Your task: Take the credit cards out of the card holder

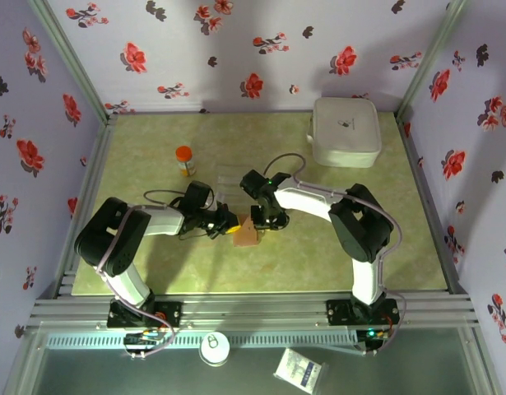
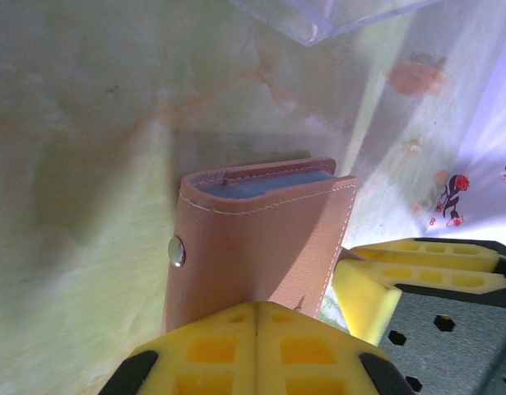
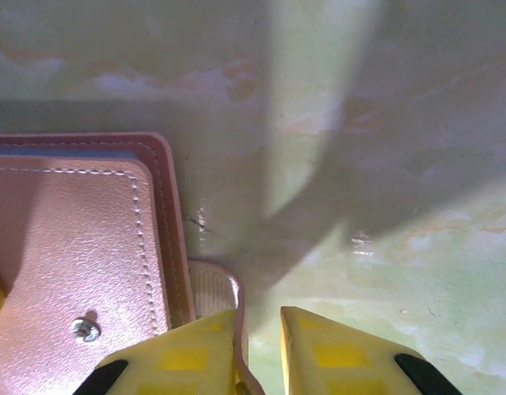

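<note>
Left wrist view showed the left end effector [image 2: 257, 317] shut tight, pinning the folded card holder [image 2: 261, 247] to the tabletop [image 2: 88, 123]. The right end effector [image 3: 259, 322] stood barely parted at its clasp tab [image 3: 213, 288]. Opening stage, I judged; next, grip that tab and lift.
</note>
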You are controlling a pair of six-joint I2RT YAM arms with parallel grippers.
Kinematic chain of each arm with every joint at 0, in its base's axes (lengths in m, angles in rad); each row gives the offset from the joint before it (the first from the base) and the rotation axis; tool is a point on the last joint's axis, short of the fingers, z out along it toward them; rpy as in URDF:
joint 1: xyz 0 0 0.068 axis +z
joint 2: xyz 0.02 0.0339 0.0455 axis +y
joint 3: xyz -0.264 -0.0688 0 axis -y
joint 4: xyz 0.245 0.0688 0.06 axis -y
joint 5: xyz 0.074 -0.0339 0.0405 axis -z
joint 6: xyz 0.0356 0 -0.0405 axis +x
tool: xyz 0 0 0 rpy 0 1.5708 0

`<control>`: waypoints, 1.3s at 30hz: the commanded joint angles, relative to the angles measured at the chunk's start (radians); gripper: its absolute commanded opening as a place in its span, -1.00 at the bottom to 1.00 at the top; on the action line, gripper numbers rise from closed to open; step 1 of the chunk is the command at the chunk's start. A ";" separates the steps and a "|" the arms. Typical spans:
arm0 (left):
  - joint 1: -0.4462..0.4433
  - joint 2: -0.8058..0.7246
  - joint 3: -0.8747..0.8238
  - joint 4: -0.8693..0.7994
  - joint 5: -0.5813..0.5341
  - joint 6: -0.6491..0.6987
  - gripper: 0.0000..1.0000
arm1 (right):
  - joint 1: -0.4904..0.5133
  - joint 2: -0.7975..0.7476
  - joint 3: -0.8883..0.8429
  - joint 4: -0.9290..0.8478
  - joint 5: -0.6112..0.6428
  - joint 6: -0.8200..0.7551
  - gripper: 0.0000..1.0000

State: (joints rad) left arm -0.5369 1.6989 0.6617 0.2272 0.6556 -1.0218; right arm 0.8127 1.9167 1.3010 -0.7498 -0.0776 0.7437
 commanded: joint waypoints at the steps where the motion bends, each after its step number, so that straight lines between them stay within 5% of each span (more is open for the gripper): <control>1: -0.007 0.007 0.015 -0.058 -0.020 0.011 -1.00 | -0.010 -0.025 -0.026 0.054 -0.030 0.011 -0.58; 16: 0.007 -0.089 0.055 -0.060 -0.020 0.000 -1.00 | -0.016 -0.050 -0.057 0.084 -0.024 0.004 -0.71; 28: 0.168 -0.208 0.124 -0.226 -0.068 0.142 -0.87 | -0.036 -0.115 -0.049 0.014 0.022 -0.047 -0.73; 39: 0.235 -0.214 0.160 -0.215 -0.088 0.134 -0.85 | -0.078 -0.210 -0.059 -0.052 0.050 -0.109 -0.72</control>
State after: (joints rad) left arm -0.3080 1.4963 0.7864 0.0273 0.5785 -0.9054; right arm 0.7448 1.7458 1.2488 -0.7498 -0.0574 0.6708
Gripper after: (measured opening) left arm 0.074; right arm 0.139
